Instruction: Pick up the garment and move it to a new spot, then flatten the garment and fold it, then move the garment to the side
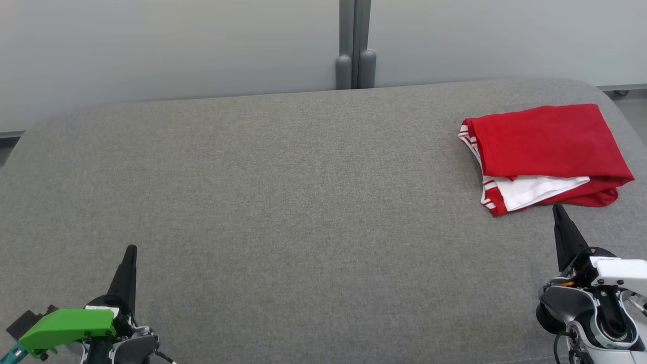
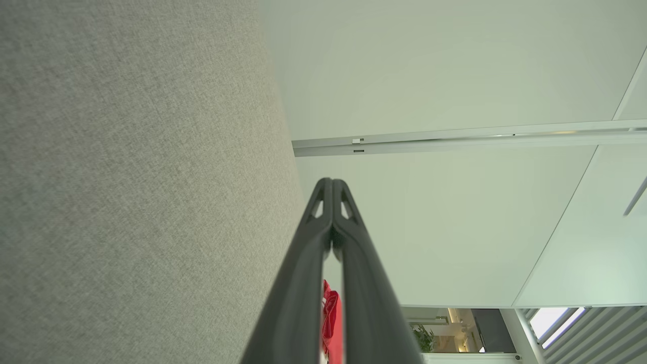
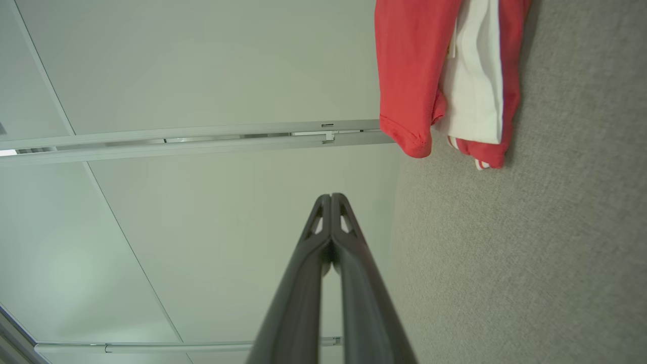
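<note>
The garment (image 1: 543, 151) is red with white panels and red-and-white striped trim, folded into a compact rectangle at the far right of the grey padded surface (image 1: 303, 202). My right gripper (image 1: 557, 208) is shut and empty, its tip just short of the garment's near edge. The right wrist view shows the garment (image 3: 445, 76) ahead and to the right of the shut right gripper (image 3: 331, 196). My left gripper (image 1: 131, 249) is shut and empty at the lower left, far from the garment. In the left wrist view a sliver of the garment (image 2: 331, 316) shows between the fingers (image 2: 303, 263).
The grey surface's rounded far edge meets a pale wall with a grey post (image 1: 355, 45). The garment lies close to the surface's right edge (image 1: 629, 131). Wide bare fabric stretches between my two grippers.
</note>
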Motion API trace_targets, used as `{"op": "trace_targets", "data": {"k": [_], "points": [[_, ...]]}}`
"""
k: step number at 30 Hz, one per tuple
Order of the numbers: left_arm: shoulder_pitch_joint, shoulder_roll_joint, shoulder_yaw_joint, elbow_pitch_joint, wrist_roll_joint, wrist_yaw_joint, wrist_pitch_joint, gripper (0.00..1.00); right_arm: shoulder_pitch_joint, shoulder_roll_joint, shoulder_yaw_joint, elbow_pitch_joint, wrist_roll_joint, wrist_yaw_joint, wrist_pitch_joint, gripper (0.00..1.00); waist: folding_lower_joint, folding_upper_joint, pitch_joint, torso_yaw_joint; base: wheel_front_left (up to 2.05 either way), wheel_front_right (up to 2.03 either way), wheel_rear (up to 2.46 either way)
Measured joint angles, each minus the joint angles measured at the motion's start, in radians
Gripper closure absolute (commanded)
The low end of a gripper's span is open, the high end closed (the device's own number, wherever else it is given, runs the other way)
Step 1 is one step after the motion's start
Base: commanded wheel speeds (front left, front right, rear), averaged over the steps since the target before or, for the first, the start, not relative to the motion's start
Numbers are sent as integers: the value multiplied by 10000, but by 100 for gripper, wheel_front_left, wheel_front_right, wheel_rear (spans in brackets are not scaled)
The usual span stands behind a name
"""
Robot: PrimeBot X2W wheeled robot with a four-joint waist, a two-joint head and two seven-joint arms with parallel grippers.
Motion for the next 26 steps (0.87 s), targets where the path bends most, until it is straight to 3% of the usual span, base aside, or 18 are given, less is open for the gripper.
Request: {"op": "trace_targets", "data": {"k": [26], "points": [[-3,-2,52,-10,0,-2,40,100,0,10,-25,-6,-4,0,2,100,0,0,3,0,0,0,0]]}}
